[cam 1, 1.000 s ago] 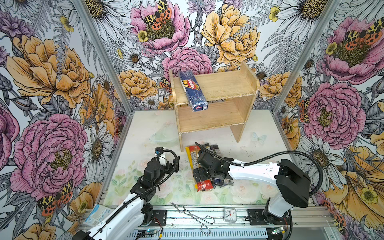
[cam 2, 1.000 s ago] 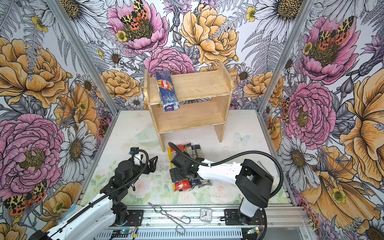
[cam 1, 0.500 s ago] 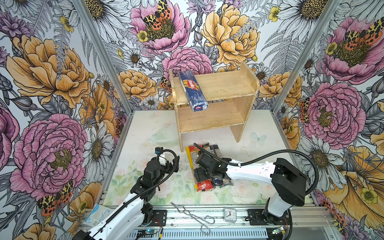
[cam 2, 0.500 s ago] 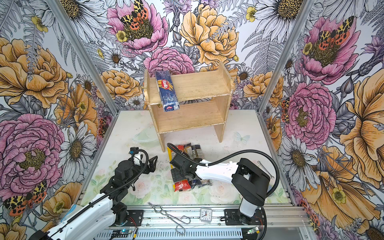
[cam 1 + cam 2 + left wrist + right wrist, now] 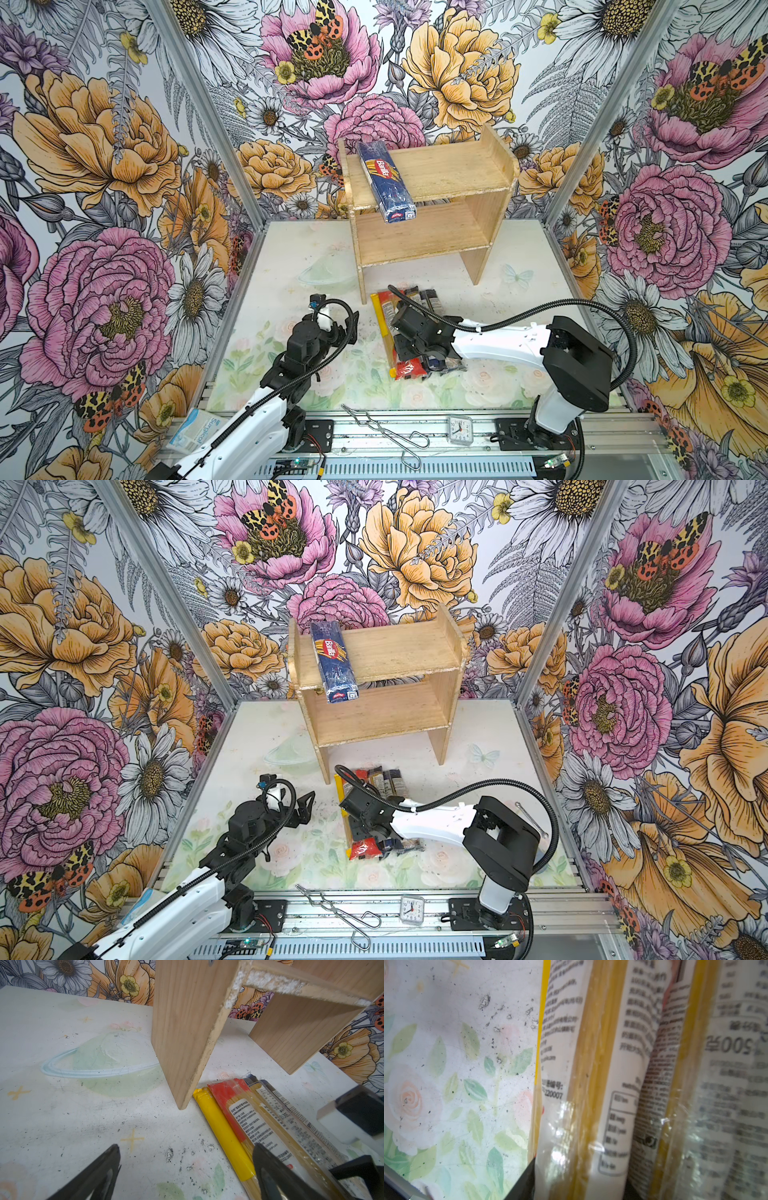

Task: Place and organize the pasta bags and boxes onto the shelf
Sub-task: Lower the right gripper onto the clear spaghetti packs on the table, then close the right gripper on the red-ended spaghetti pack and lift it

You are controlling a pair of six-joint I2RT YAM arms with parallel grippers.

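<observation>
Bottom edge, both top views: metal tongs (image 5: 382, 428) and a small clock (image 5: 460, 430) lie on the rail. A white-blue packet (image 5: 199, 430) sits at lower left.

Lower left of centre: the left gripper (image 5: 299, 806) hovers over the table (image 5: 291, 266), fingers wide apart.

Lower centre: the right gripper (image 5: 411, 357) is pressed down on four spaghetti packs lying side by side on the table. In the right wrist view, a dark finger (image 5: 527, 1178) sits against the red-ended clear pack (image 5: 591, 1064). Cannot tell whether the jaws have clamped it.

Left to right in the top views: yellow pack (image 5: 379, 316), red-ended clear pack, two dark-ended clear packs (image 5: 384, 781). Their far ends lie just before the shelf's left leg.

Upper centre: the shelf (image 5: 449, 174) stands at the back of the table. The dark blue Barilla box (image 5: 386, 180) lies on its top board, left end, near end overhanging the front edge.
</observation>
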